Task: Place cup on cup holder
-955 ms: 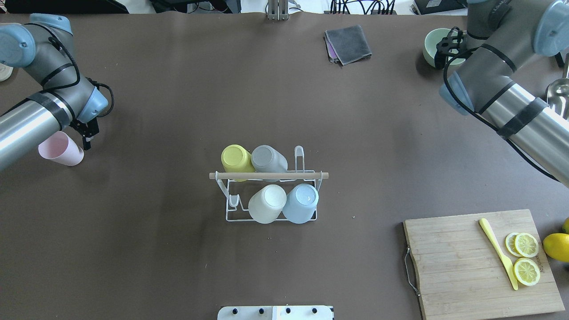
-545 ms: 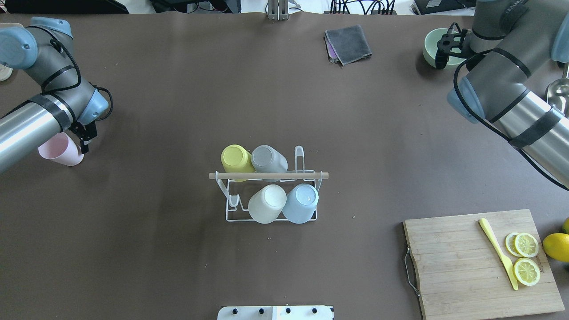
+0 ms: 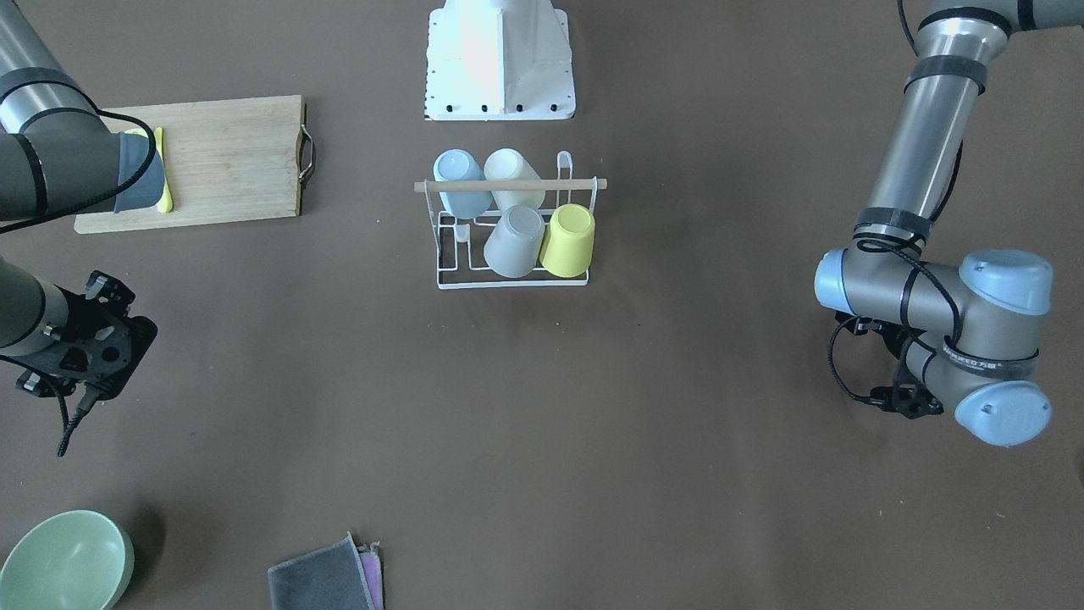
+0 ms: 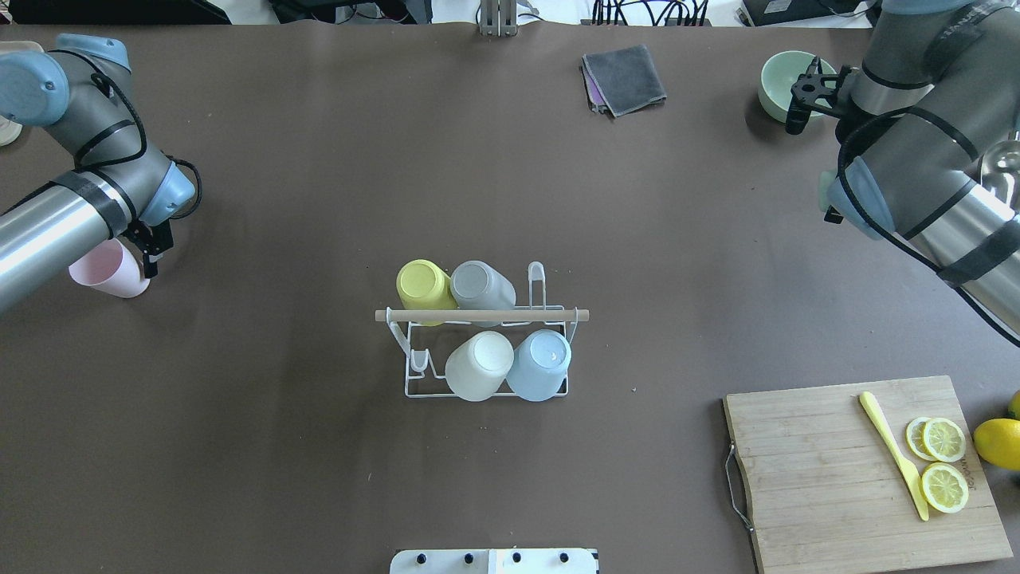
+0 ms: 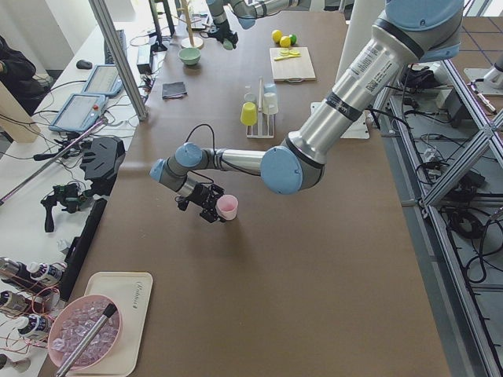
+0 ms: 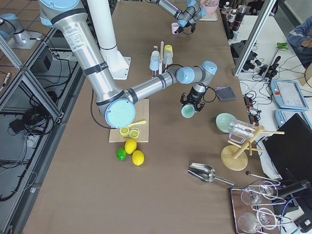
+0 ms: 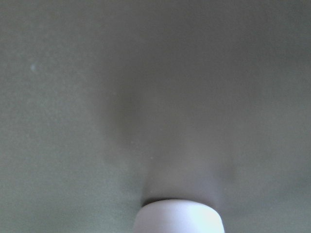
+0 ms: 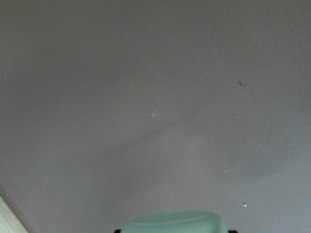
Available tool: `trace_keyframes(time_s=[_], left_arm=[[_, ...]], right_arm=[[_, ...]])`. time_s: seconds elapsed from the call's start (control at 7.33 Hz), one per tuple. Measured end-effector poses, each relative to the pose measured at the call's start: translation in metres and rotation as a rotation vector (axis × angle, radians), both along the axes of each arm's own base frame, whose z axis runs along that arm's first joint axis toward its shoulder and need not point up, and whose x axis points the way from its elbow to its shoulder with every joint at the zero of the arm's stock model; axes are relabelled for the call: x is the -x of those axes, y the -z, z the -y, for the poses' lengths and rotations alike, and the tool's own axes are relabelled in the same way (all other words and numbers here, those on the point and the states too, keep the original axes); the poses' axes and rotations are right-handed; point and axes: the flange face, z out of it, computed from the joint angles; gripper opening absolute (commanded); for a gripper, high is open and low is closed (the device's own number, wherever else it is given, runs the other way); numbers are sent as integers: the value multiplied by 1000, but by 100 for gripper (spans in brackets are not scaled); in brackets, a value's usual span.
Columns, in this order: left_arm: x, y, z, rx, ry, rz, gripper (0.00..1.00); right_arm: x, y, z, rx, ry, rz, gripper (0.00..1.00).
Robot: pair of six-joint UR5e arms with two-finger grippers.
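The cup holder (image 4: 482,316), a white wire rack with a wooden rod, stands mid-table and carries yellow, grey, white and blue cups upside down. A pink cup (image 4: 103,271) stands at the far left. My left gripper (image 4: 145,259) is at its side, and the cup's end fills the bottom of the left wrist view (image 7: 180,221). My right gripper (image 3: 85,352) holds a green cup (image 6: 187,111), which also shows in the right wrist view (image 8: 175,222). The right gripper's fingers are mostly hidden under the wrist in the top view.
A green bowl (image 4: 777,76) sits just beyond the right gripper. A folded grey cloth (image 4: 625,78) lies at the far side. A cutting board (image 4: 837,470) with a yellow knife and lemon slices lies at the near right, with a lemon (image 4: 996,442) beside it.
My left gripper has edged a little toward the pink cup, which has stayed put. My right arm has swung outward to the right, its wrist still by the green bowl.
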Motion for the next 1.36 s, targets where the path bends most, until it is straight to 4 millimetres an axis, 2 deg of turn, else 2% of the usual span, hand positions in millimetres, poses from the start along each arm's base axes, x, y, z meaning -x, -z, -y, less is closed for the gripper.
trace_keyframes(time_s=[0.27,0.41,0.55,0.68,0.82,1.09,1.36], left_arm=[[0,-2,-1,3,1,1,83],[0,-2,-1,5,2,1,64],[0,-2,-1,5,2,0,31],[0,-2,-1,5,3,-1,11],[0,-1,-1,4,3,-1,0],[5,9,-2,9,1,3,0],[28,41,-1,11,-18,3,0]], right_arm=[[-4,-9,0,-19,14,32,0],[-11,-1,-1,-70,21,53,0],[-13,6,-3,-105,33,70,0],[-10,14,-4,-133,51,80,0],[-7,24,-3,-154,62,91,0],[2,42,-2,-199,85,112,0],[25,54,-5,-280,130,142,0]])
